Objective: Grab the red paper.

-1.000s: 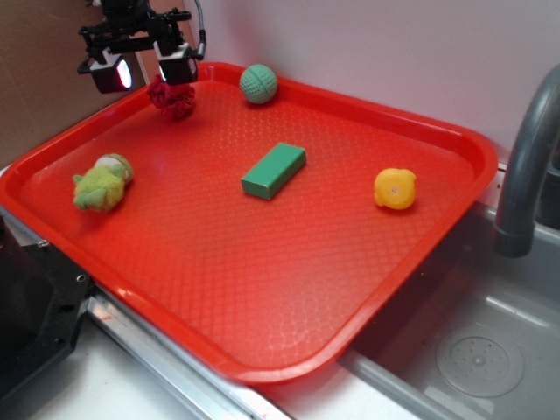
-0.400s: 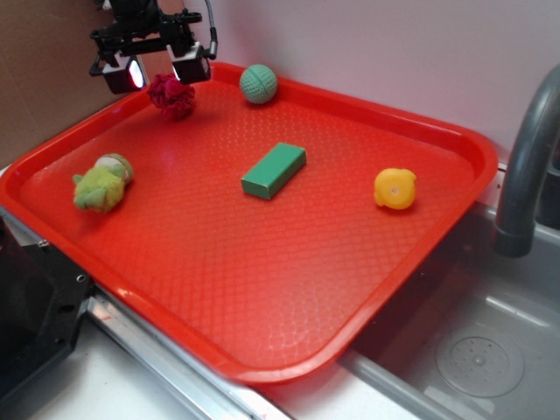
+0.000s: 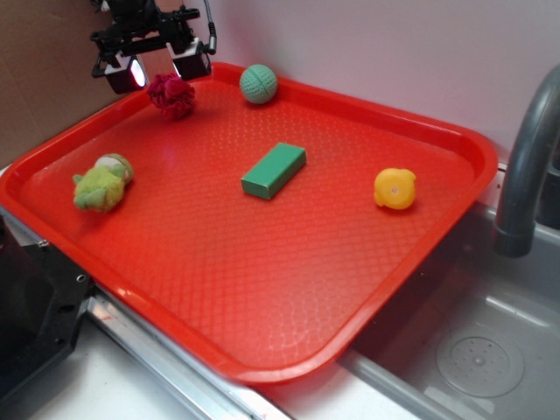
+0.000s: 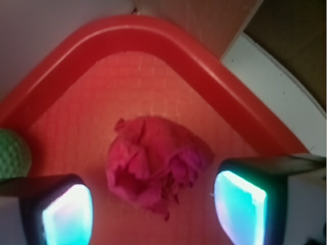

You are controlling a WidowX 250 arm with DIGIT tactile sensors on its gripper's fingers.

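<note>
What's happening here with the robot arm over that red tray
The arm is working on a red tray next to a sink. Its gripper is open and hovers in the tray's far corner just above the red paper, a small crumpled dark red wad. In the wrist view the wad sits on the tray between the two fingers, not pinched. The green ball, green block, yellow toy and green plush lie untouched elsewhere on the tray.
</note>
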